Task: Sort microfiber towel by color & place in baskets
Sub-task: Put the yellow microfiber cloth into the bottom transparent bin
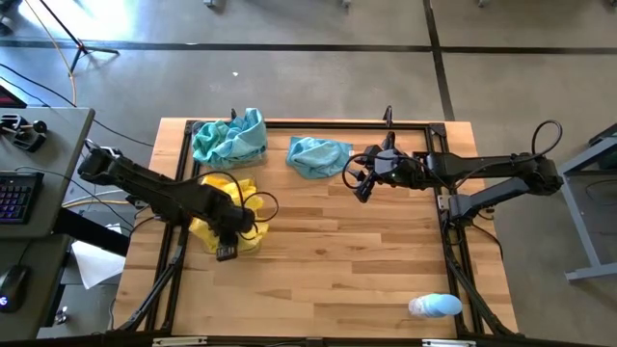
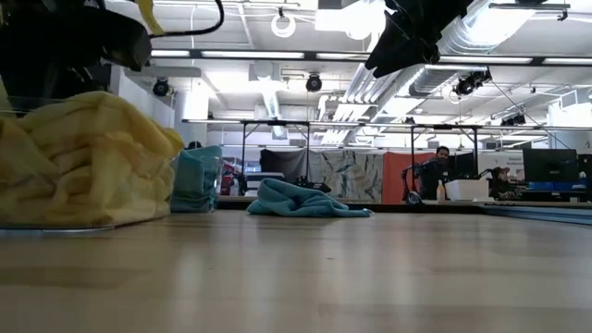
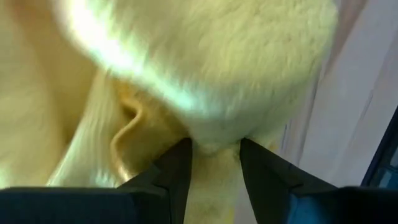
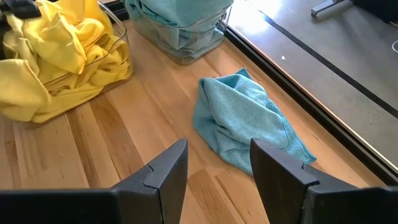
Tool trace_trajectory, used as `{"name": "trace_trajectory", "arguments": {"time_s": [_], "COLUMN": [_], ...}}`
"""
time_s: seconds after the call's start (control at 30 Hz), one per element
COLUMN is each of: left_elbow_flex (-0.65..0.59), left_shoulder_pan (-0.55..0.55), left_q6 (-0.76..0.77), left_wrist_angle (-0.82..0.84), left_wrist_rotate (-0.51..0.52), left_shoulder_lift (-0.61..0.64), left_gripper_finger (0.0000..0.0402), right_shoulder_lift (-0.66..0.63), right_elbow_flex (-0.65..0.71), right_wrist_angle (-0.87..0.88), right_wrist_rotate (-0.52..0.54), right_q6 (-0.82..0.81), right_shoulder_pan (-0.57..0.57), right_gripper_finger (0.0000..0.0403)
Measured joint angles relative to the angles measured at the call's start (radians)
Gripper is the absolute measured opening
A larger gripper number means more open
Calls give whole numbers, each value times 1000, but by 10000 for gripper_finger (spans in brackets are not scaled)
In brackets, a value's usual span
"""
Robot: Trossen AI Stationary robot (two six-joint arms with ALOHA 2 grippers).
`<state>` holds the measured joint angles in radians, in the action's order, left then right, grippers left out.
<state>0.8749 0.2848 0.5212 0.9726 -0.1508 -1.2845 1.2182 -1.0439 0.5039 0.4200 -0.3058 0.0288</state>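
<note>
We find the bench [image 1: 337,270] nearly sorted. One teal towel [image 4: 245,121] lies loose at twelve o'clock; the right gripper [image 4: 217,165], jaws apart, should pinch its crown. Left gripper [image 3: 214,165] is open at the yellow towels in their basket [image 4: 121,53].

Grey concrete floor [image 1: 289,67]; exposed ceiling ducts [image 2: 481,37]; keyboard desk [image 1: 39,183].

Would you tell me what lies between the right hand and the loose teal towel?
Only bare wooden table separates the right hand from the loose teal towel, per right wrist view.
</note>
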Motion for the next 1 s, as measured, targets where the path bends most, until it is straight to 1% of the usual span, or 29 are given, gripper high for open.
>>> {"name": "trace_trajectory", "arguments": {"time_s": [0.07,0.13,0.23,0.33,0.4,0.57,0.67,0.73,0.83,1.0], "left_elbow_flex": [34,72,127,163,166,166,165,152,114,50], "left_shoulder_pan": [0,0,0,0,0,-3,-3,-3,-3,-3], "left_q6": [1,1,-20,-67,-92,-159,-206,-227,-236,-237], "left_wrist_angle": [58,112,164,181,188,194,191,187,190,189], "left_wrist_rotate": [22,71,180,302,362,437,457,458,449,428], "left_shoulder_lift": [12,25,55,94,124,196,246,287,359,487], "left_gripper_finger": [126,126,126,126,126,126,126,126,126,126], "right_shoulder_lift": [0,0,14,52,86,182,239,280,361,557], "right_elbow_flex": [0,0,-1,-1,-1,-1,-21,-60,-166,-434], "right_wrist_angle": [-1,-20,-72,-144,-195,-343,-459,-504,-504,-419], "right_wrist_rotate": [0,-1,-17,-78,-114,-184,-250,-271,-272,-271], "right_q6": [0,0,1,28,38,36,42,57,98,127], "right_shoulder_pan": [0,0,0,0,0,-11,-22,-31,-48,-70], "right_gripper_finger": [169,169,169,169,169,169,169,169,169,169]}}
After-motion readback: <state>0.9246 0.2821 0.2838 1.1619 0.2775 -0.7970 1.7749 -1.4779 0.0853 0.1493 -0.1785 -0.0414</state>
